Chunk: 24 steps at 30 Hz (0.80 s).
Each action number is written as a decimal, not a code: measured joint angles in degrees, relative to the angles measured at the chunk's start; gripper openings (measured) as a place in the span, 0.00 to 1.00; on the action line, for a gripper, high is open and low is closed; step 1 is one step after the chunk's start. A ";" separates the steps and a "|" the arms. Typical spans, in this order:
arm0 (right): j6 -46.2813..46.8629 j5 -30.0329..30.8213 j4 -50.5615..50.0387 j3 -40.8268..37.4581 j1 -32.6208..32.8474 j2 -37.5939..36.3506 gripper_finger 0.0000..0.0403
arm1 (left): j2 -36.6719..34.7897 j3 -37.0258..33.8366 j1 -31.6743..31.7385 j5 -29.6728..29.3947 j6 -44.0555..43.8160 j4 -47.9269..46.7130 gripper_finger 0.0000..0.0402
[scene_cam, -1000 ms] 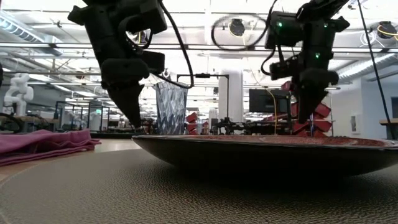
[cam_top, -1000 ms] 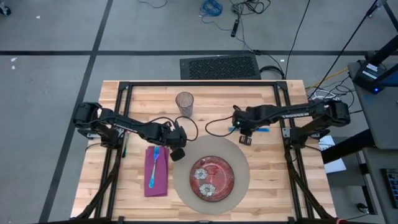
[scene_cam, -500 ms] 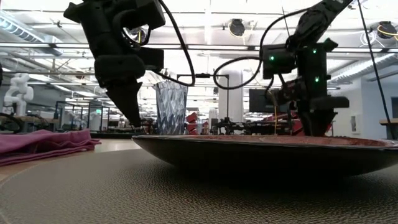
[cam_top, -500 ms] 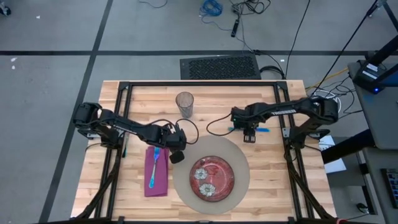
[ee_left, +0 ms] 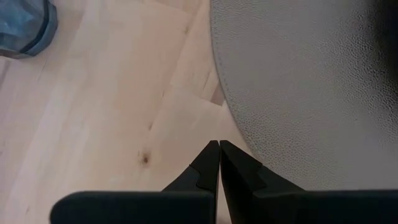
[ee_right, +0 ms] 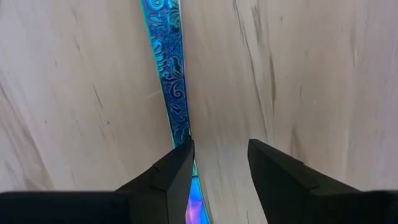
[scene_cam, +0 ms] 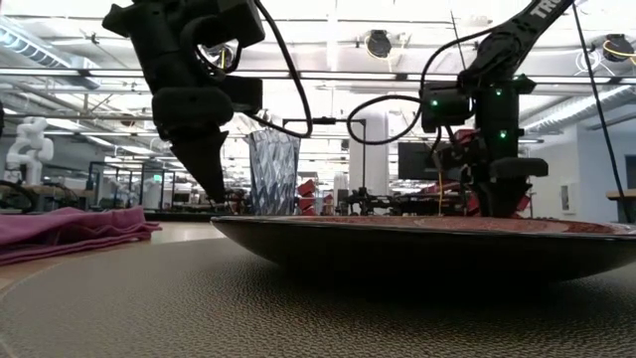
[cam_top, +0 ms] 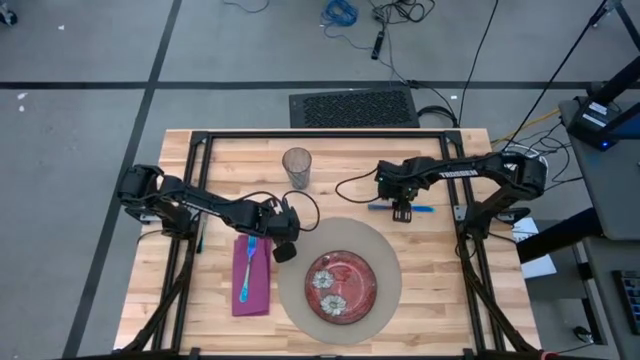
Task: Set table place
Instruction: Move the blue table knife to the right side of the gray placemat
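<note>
Table (cam_top: 430, 290): one, light wood planks on a black frame, carrying every item below.

Mat (cam_top: 385, 290): one, round, grey-tan, the landmark for all placements.

Plate (cam_top: 341, 283): one, red patterned, lying on the mat; nothing on it that can be made out.

Napkin (cam_top: 250, 285): one, purple, flat on the wood just beside the mat on the left arm's side, carrying one blue fork (cam_top: 251, 249).

Glass (cam_top: 297, 167): one, clear, upright, beyond the mat's far edge; contents cannot be told.

Knife (cam_top: 378, 208): one, blue, patterned, flat on the wood just past the mat's far edge.

Left gripper (cam_top: 284, 252): fingers pressed together, holding nothing, at the mat's edge on the napkin side.

Right gripper (cam_top: 402, 213): jaws partly apart, low over the knife; one finger (ee_right: 168, 174) at the blade's edge, the other clear of it, nothing gripped.
</note>
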 joint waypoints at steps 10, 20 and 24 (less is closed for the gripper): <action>-1.53 0.47 2.17 -1.45 4.17 -0.04 0.27 | 0.00 0.00 -0.01 0.02 0.07 1.34 0.00; -9.00 4.08 0.05 -1.49 10.61 0.07 0.21 | 0.00 0.01 -0.40 0.02 0.07 1.37 0.00; -12.31 8.23 -4.29 -1.56 11.99 0.19 0.20 | 0.00 0.00 -0.67 0.02 0.07 1.37 0.00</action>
